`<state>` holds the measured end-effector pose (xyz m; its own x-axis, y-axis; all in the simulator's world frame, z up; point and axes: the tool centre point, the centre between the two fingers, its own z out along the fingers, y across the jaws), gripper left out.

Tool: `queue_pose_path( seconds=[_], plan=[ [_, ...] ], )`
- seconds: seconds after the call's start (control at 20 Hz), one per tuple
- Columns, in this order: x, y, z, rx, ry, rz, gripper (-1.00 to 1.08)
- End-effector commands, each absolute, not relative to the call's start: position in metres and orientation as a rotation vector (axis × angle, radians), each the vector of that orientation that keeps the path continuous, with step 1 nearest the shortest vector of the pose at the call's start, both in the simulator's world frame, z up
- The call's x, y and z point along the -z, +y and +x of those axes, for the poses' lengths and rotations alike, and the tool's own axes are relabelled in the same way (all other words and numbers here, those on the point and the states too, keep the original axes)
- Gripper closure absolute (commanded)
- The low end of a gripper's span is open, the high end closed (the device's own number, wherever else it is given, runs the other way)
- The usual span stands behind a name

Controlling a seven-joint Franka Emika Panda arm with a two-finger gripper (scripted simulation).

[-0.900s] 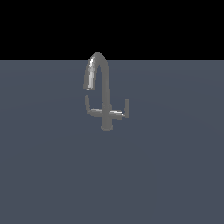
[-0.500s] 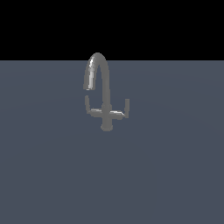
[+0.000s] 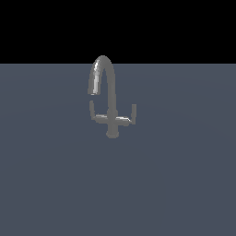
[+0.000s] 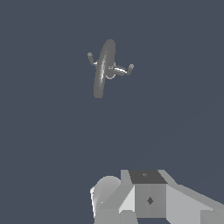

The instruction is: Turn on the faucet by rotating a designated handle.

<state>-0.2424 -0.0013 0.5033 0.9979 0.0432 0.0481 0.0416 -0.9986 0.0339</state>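
Observation:
The faucet stands on the flat grey surface, its arched spout curving toward the exterior view's left. The handle is the thin lever with an upturned tip on that side, below the spout's mouth. A twin lever sticks out on the other side. In the wrist view the faucet shows from above, far from the gripper. Only grey blocks of the gripper show at that picture's edge, and its fingers cannot be made out. The gripper is out of the exterior view.
A plain grey-blue surface spreads all around the faucet. Behind it the background is black.

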Motion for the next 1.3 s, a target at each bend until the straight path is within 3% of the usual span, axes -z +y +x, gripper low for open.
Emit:
queue_pose_path(
  seconds=[0.0, 1.25],
  plan=[
    [-0.503, -0.002, -0.241, -0.066, 0.090, 3.099, 1.08],
    [-0.487, -0.006, -0.175, 0.335, 0.931, 2.711, 1.08]
  ],
)
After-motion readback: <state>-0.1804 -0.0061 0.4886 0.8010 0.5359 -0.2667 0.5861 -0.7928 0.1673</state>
